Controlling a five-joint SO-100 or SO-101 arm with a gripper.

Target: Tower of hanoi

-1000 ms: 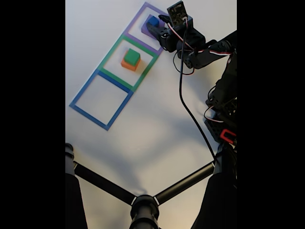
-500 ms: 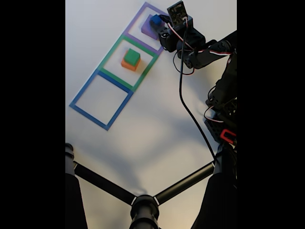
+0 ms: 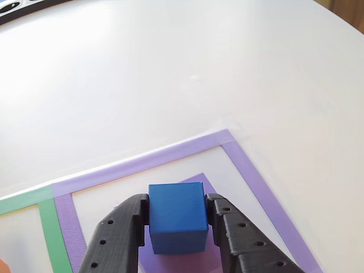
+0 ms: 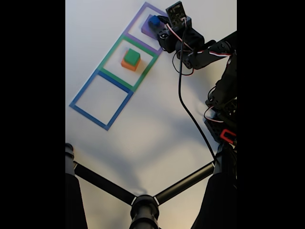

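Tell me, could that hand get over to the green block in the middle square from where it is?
Probably yes. The hand is shut on the blue cube, so it would have to release it first; the green block sits uncovered in the neighbouring square.

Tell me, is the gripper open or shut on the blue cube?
Shut on it: in the other view both fingers of the gripper press the blue cube's sides, above the purple block.
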